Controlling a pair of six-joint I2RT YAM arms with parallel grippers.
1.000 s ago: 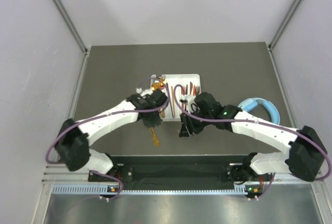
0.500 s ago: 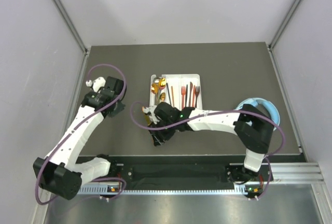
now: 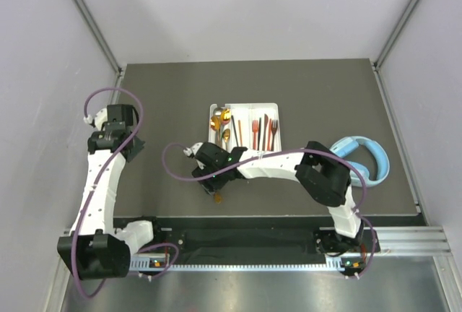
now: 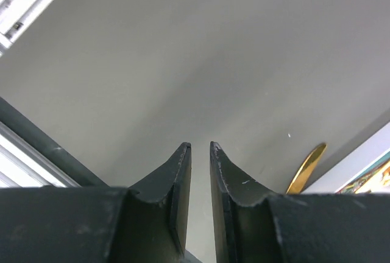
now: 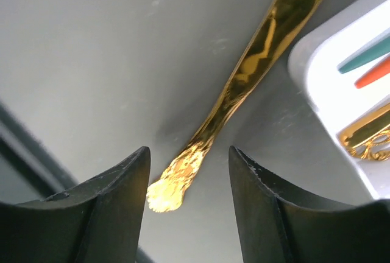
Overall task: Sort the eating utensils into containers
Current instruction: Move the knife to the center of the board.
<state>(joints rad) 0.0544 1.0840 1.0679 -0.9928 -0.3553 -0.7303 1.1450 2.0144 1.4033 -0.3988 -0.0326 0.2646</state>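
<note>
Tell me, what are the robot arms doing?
They are sorting cutlery. The right gripper is open on either side of the end of a gold utensil, which lies on the table beside the white tray. Other utensils already lie in the tray. The left gripper hangs far left, nearly shut and empty.

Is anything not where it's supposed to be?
Yes. One gold utensil lies on the table, outside the white tray where the others sit. The open right gripper straddles its end.
</note>
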